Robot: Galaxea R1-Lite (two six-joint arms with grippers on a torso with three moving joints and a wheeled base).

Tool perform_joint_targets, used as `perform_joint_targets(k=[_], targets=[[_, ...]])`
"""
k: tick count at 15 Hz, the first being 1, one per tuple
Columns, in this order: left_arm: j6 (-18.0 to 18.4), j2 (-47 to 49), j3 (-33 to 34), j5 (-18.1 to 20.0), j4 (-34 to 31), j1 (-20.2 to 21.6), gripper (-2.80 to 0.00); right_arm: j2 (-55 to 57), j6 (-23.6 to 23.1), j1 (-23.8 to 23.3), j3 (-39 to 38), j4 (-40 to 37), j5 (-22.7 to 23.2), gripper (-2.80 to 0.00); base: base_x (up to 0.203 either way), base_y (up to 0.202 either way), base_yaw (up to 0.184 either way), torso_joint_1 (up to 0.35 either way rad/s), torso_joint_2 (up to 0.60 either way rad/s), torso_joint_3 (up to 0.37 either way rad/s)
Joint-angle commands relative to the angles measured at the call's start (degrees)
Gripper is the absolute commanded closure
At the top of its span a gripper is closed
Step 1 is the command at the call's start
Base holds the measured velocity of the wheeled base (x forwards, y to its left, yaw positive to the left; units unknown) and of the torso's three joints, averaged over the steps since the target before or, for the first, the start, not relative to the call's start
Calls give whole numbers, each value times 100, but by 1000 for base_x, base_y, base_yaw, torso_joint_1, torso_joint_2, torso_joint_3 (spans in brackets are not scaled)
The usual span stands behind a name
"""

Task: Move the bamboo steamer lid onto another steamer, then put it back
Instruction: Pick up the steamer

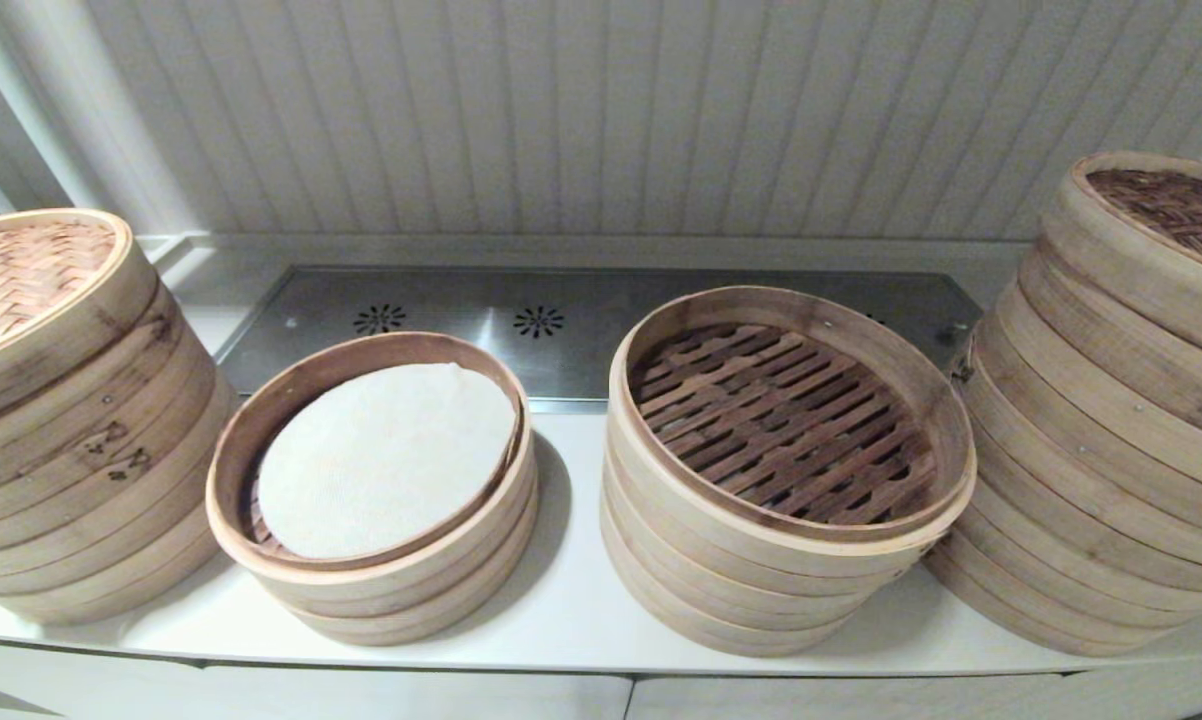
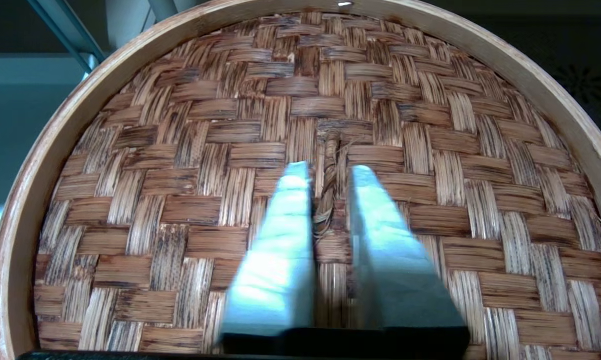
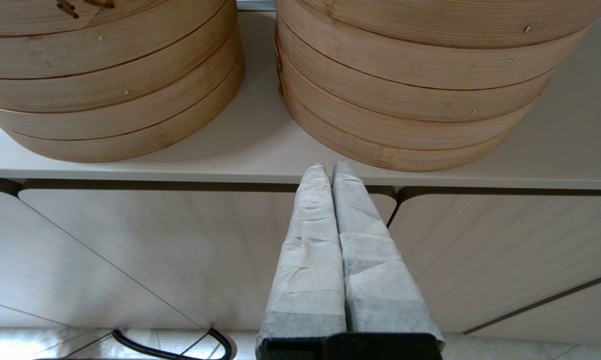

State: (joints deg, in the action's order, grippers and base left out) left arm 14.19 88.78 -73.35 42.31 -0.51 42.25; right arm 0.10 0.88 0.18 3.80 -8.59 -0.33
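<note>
A woven bamboo steamer lid (image 2: 180,150) with a pale round rim fills the left wrist view. My left gripper (image 2: 328,170) is partly open around the lid's twisted handle loop (image 2: 332,150), one finger on each side. Part of this lid, but neither gripper, shows in the head view. On the counter stand two uncovered steamers: a low one (image 1: 261,560) lined with a white cloth (image 1: 381,450), and a taller stack (image 1: 761,540) with a bare slatted floor. My right gripper (image 3: 329,167) is shut on nothing, below the counter's front edge.
A tall lidded steamer stack (image 1: 61,420) stands at the far left, another (image 1: 1111,420) at the far right. A steel panel (image 1: 581,320) lies behind, under a ribbed wall. Cabinet doors (image 3: 130,250) and a black cable (image 3: 180,345) are below the counter.
</note>
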Motion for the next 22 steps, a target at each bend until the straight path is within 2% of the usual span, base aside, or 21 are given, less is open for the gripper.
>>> perform_joint_targets(k=[1,6,11,13,14,15,16,18,20,22], targets=[[-18,-7,-18,31,-2,2,-280,8,0,-1,3,6,-2,0,0,0,0,0,0,0],[-155,-296,-195,65,8,3,-280,8,0,-1,2,-11,-2,0,0,0,0,0,0,0],[-1199,-1741,-473,264,-86,2,-280,8,0,-1,-2,-9,-1,0,0,0,0,0,0,0],[-1558,-2433,-674,479,-461,-5,-280,8,0,-1,-1,-11,-1,0,0,0,0,0,0,0],[-1689,-2727,-892,655,-887,-12,-280,8,0,-1,4,-11,-2,0,0,0,0,0,0,0],[-1843,-3032,-1190,885,-1494,-16,-73,8,0,-1,-2,7,-2,0,0,0,0,0,0,0],[-1991,-3284,-1393,1087,-1967,-18,0,8,0,-1,-2,-11,-2,0,0,0,0,0,0,0],[-2200,-3846,-1519,1572,-2604,-22,0,8,0,-1,6,-11,1,0,0,0,0,0,0,0],[-2258,-4318,-1515,2222,-3383,-24,0,8,0,-1,-2,-11,6,0,0,0,0,0,0,0],[-2269,-4560,-1576,3149,-4207,-24,0,8,0,-1,0,-6,0,0,0,0,0,0,0,0]])
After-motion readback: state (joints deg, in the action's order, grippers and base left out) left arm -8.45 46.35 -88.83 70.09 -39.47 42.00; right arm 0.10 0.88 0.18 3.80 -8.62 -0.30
